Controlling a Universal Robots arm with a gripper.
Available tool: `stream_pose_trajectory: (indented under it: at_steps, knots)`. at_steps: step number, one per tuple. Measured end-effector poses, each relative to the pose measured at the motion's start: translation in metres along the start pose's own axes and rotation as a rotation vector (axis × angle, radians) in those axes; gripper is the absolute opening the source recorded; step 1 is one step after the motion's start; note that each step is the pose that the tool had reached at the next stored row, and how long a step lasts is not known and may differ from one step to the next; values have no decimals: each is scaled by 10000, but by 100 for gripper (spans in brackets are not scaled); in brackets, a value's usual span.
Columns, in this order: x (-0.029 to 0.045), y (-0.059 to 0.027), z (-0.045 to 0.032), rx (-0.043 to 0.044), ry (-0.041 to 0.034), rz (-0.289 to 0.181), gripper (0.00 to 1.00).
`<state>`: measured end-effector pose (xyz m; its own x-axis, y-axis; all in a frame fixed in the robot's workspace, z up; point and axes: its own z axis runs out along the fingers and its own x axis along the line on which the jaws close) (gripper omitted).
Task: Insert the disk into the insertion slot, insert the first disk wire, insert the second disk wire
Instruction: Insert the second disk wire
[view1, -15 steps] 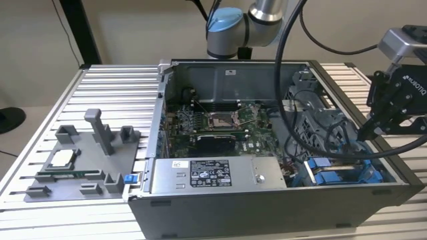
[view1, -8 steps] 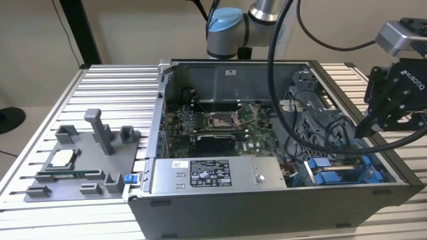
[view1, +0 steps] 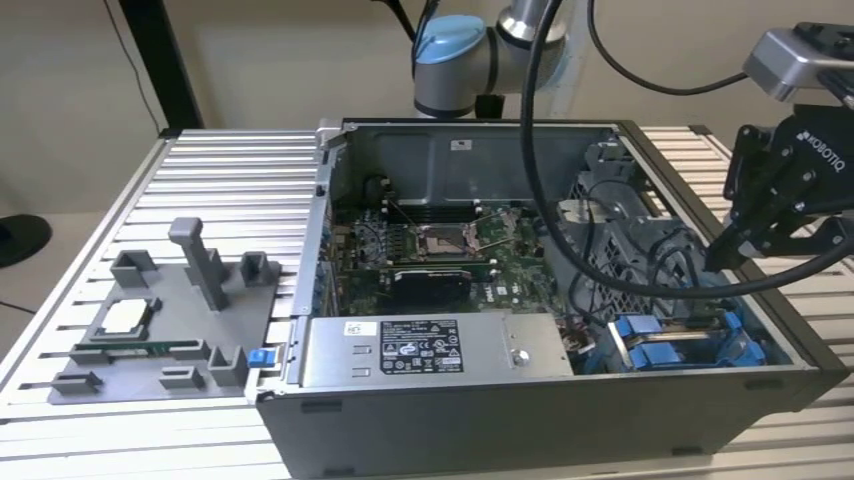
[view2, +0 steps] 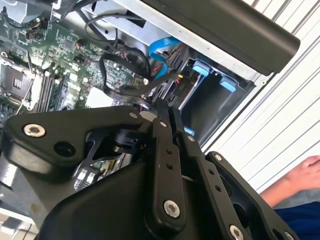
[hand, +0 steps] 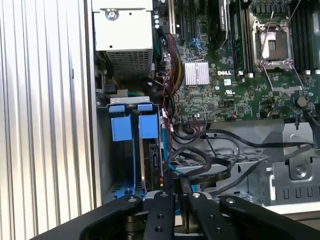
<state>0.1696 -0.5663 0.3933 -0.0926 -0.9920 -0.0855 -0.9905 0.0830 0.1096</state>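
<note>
The insertion slot (hand: 122, 165) with blue rails lies at the near corner of the open computer case (view1: 534, 420), on the exterior view's right. The disk (hand: 152, 165) stands edge-on inside it, dark side showing, beside blue carrier tabs (hand: 148, 125). My gripper (hand: 181, 192) hovers just above the case near the slot, fingers pressed together on the end of a looping black disk wire (hand: 220, 172). The exterior view has the gripper (view1: 738, 258) over the case's right wall. In the second wrist view the gripper (view2: 162, 107) pinches the same wire (view2: 107, 75) beside the slot (view2: 215, 105).
The grey labelled power-supply box (view1: 414, 350) sits left of the slot, the motherboard (hand: 235, 75) behind it. A blue cable (view2: 162, 50) and black wires crowd the bay. A grey fixture (view1: 160, 320) lies on the slatted table. A person's hand (view2: 305, 175) rests outside the case.
</note>
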Motion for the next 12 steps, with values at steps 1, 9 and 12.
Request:
stream_pose_trajectory:
  at_steps: [1,9,12]
  knots:
    - [1,9,-3,0,0,0,0]
    - [7,30,-8,0,-3,0,0]
    - [7,31,-6,0,-2,0,0]
